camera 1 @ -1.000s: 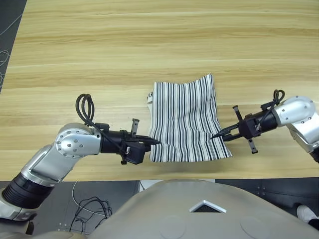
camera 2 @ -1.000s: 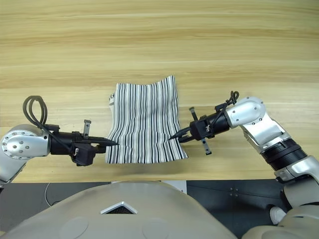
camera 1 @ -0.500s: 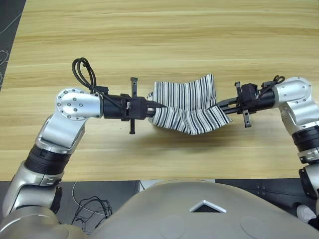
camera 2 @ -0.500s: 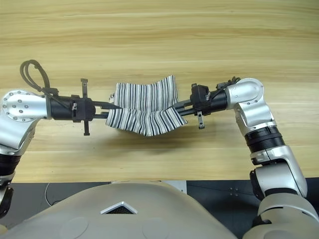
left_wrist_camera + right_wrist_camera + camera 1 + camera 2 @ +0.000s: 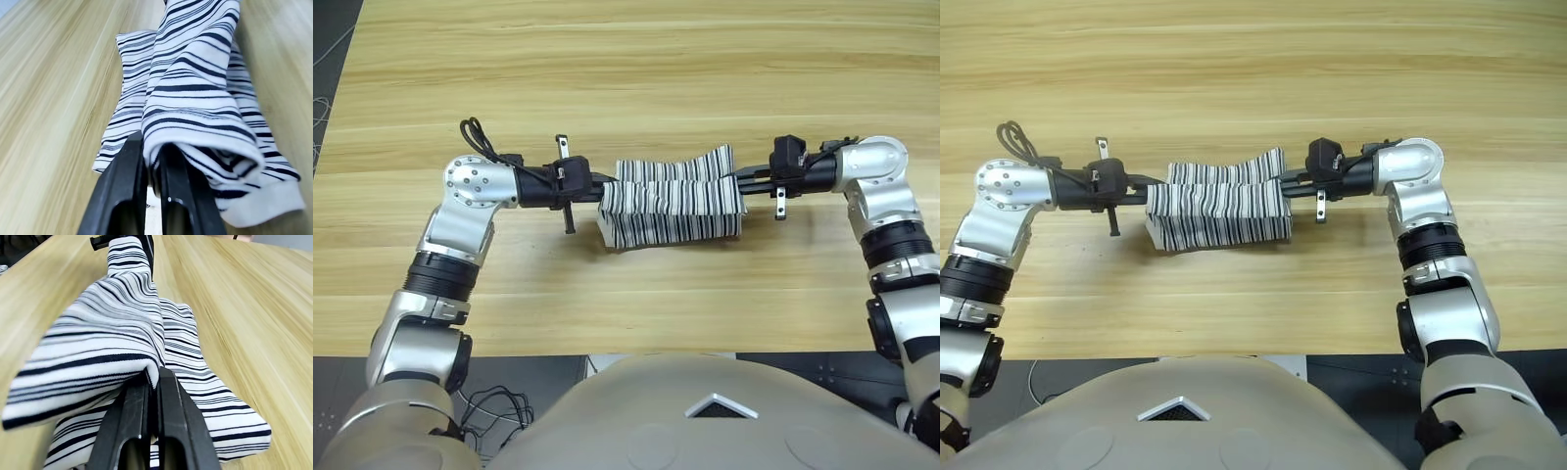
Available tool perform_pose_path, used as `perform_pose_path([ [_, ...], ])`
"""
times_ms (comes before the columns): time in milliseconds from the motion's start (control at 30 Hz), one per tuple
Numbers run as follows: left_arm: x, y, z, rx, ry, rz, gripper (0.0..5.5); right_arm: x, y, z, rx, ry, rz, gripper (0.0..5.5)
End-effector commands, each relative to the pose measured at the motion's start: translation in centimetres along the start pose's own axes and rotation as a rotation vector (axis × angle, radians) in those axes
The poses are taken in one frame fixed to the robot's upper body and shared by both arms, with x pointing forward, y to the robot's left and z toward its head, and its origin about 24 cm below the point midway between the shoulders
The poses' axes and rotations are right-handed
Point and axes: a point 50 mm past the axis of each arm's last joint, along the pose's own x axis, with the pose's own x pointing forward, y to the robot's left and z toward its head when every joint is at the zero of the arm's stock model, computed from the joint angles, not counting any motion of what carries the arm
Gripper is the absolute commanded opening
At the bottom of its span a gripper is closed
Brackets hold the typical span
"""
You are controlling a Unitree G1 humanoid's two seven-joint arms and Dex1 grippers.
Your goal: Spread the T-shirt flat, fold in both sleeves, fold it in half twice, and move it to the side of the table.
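The table (image 5: pixel 607 59) is of light wood. The shirt (image 5: pixel 671 201) lies near its middle, a little toward my side, as a striped band between the two arms. The near half is brought over the far half, so I judge this is one of the halving folds, not yet released.

The left tool (image 5: pixel 605 182) is closed on the left end of the upper layer, and the right tool (image 5: pixel 739 178) is closed on the right end. In each wrist view the fingers (image 5: pixel 122 196) press together with cloth between them.

What can go wrong: the upper layer bunches in the middle, so if I release here it may land wrinkled or skew against the lower edge. If one tool opens before the other, the cloth may drag to one side.

The far edge of the lower layer is still uncovered, so I cannot yet check the alignment. I cannot tell how many layers each tool pinches, nor whether the sleeves are folded inside.
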Motion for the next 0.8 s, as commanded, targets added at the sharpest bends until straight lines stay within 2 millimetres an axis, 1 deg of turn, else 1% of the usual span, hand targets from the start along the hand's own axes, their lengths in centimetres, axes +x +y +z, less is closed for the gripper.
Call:
perform_pose_path([
  [33,0.3,1.4,-0.1,-0.007,-0.002,0.041,0.46,0.4,-0.9,-0.1,-0.015,0.032,-0.035,0.36],
  [67,0.3,1.6,-0.2,-0.015,-0.001,0.046,0.65,0.4,-1.0,-0.2,-0.013,0.033,-0.048,0.61],
  [133,0.1,2.3,-0.7,-0.03,0.012,0.076,0.97,0.6,-1.3,-0.2,-0.002,0.024,-0.084,0.95],
  [167,-0.4,2.8,-1.0,-0.05,0.021,0.099,1.0,0.5,-1.7,-0.2,0.02,0.01,-0.115,1.13],
  [300,-2.9,5.5,-1.5,-0.139,-0.001,0.23,1.0,-0.6,-3.5,0.1,0.163,-0.056,-0.242,1.13],
  [400,-4.7,7.8,-0.7,-0.185,-0.084,0.353,1.0,-0.8,-4.7,0.1,0.237,-0.078,-0.362,1.13],
  [467,-5.0,8.4,-0.4,-0.2,-0.111,0.382,1.0,-0.6,-5.1,0.1,0.263,-0.079,-0.413,1.13],
  [600,-4.7,8.6,-0.9,-0.188,-0.087,0.417,1.0,-0.5,-5.5,-0.3,0.243,-0.014,-0.5,1.13],
  [667,-5.0,8.6,-0.8,-0.172,-0.1,0.432,1.0,-0.8,-5.6,0.3,0.217,-0.063,-0.496,1.13],
  [700,-5.4,8.6,-0.6,-0.163,-0.115,0.447,1.0,-0.6,-5.6,1.3,0.2,-0.153,-0.458,1.13],
  [767,-6.1,8.6,-0.6,-0.152,-0.132,0.477,1.0,0.4,-5.2,3.1,0.156,-0.302,-0.361,1.13],
  [800,-6.4,8.6,-0.7,-0.154,-0.136,0.5,1.0,1.4,-4.5,3.9,0.126,-0.352,-0.29,1.13],
])
